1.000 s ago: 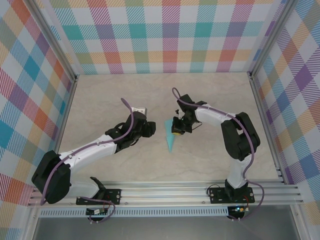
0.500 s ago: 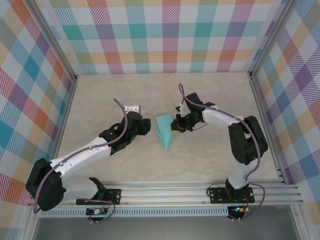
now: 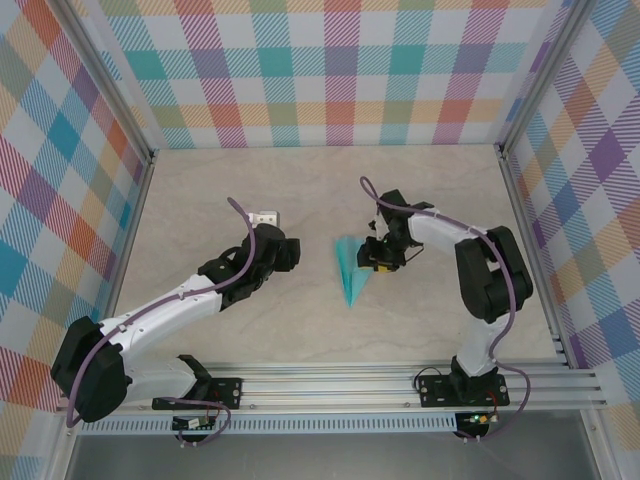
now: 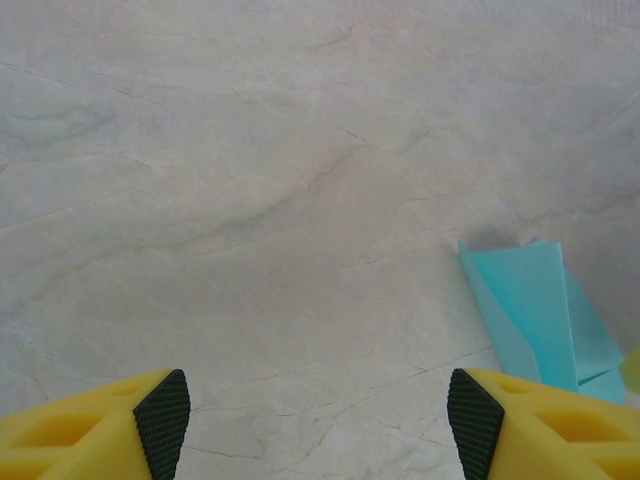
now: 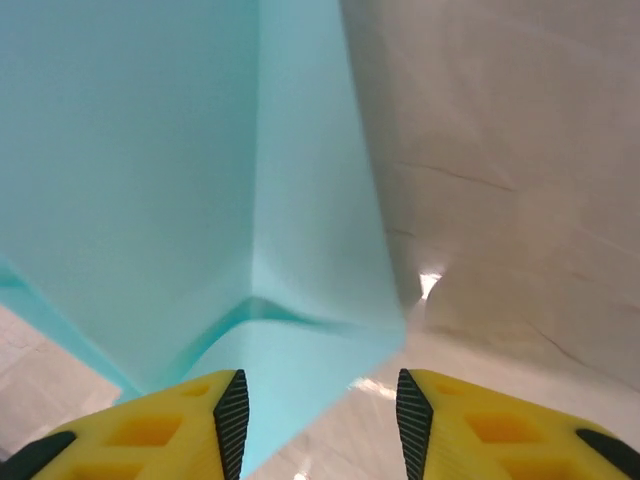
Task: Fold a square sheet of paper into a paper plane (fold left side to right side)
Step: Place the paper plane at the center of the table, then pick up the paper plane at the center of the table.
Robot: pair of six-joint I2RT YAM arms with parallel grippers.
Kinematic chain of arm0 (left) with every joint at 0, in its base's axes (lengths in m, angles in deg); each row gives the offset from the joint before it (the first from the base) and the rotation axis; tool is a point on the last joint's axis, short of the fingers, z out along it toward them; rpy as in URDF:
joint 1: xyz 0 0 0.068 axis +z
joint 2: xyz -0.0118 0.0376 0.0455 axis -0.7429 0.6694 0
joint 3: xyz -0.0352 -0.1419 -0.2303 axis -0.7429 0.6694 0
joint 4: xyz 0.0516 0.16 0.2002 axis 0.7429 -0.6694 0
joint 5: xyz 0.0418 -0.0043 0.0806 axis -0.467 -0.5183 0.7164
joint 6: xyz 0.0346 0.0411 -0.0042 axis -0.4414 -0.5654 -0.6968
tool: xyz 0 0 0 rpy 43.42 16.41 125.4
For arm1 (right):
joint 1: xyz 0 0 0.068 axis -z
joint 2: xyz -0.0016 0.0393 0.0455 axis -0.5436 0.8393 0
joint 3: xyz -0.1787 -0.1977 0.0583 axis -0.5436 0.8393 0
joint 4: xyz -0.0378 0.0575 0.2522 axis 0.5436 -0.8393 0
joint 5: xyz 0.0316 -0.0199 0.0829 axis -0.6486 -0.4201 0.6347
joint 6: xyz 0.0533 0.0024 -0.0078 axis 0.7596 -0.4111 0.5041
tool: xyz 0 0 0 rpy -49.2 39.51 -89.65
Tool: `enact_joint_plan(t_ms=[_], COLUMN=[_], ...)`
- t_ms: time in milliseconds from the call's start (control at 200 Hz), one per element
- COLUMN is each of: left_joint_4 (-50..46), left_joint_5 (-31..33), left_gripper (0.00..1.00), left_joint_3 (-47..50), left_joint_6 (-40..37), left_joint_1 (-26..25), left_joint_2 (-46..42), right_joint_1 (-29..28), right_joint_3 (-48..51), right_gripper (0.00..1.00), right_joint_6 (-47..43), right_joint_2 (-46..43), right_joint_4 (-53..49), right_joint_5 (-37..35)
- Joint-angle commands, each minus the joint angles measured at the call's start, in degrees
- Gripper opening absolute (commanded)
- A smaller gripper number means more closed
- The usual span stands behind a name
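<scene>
The paper plane (image 3: pixel 350 273) lies on the table as a narrow turquoise dart, its sharp tip toward the near edge. My right gripper (image 3: pixel 378 260) stands just right of its wide end, jaws open. In the right wrist view the folded paper plane (image 5: pixel 180 180) rises in front of my right gripper (image 5: pixel 320 420); one layer reaches in between the pads, close to the left fingertip (image 5: pixel 232 415), with a gap to the other pad. My left gripper (image 3: pixel 288 252) hangs to the left of the plane, apart from it. It shows wide open (image 4: pixel 320 430) over bare table, the paper plane (image 4: pixel 530 310) off to its right.
The marble-patterned table (image 3: pixel 250 190) is walled by checked panels at the back and both sides. A metal rail (image 3: pixel 330 385) with the arm bases runs along the near edge.
My right gripper has opened and let go of the plane. The plane shifted right. The left arm drew back to the left, then held still.
</scene>
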Motion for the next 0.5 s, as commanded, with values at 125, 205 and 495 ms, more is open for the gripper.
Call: enact_joint_plan(t_ms=[125,205,495], left_joint_4=[1.83,2.06,1.13], left_joint_5=[1.21,1.09,0.99], left_gripper=[0.82,0.86,0.89], left_joint_3=[-0.14,0.00,0.07], left_joint_6=[0.16,0.50,0.64], left_joint_1=[0.68,0.69,0.68], left_joint_2=[-0.82,-0.60,-0.89], right_joint_1=[-6.03,-8.03,-11.89], right_joint_3=[-1.83,-1.38,-3.55], right_gripper=[0.55,0.58,0.55], right_joint_6=[1.59,4.16,5.54], right_joint_2=[-5.33,-4.02,1.64], right_joint_4=[-6.00,-4.81,-4.21], right_joint_5=[-6.76,-5.95,-6.54])
